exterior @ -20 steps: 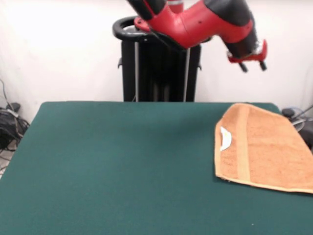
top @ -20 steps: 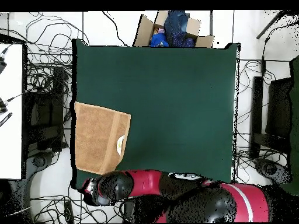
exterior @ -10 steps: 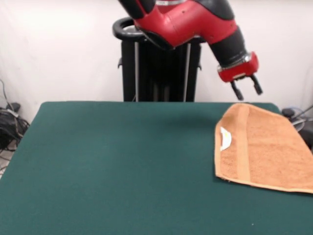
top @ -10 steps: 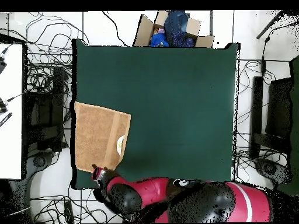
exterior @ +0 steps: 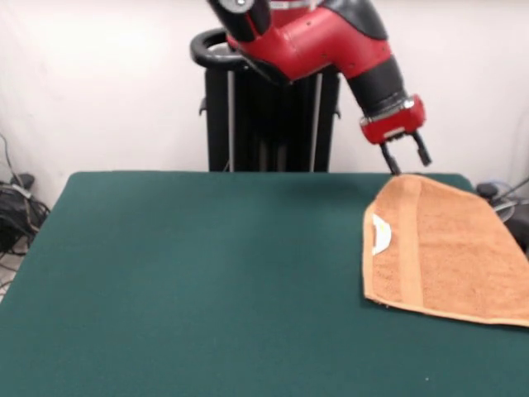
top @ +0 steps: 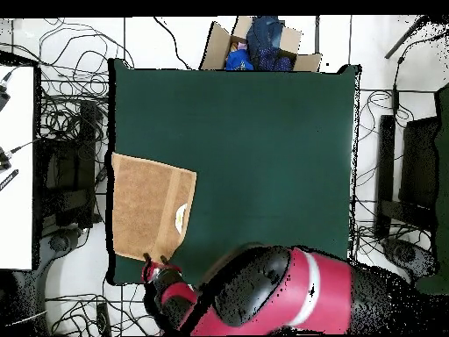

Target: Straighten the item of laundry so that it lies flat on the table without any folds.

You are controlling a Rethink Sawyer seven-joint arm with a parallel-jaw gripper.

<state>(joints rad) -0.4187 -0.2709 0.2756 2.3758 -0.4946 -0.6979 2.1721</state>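
Towel [exterior: 446, 252] lies at table [exterior: 198, 273] edge, part overhanging; gripper [exterior: 406, 160], prongs spread, hovers above its far corner — a shallow pinch could drag it off the side.

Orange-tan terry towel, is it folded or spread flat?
Folded, apparently: the orange-tan terry towel shows a doubled edge, its white care tag exposed there.

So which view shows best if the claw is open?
The front view: the claw shows two separated fingers just above the towel's far corner. The overhead view shows the whole claw too, but smaller.
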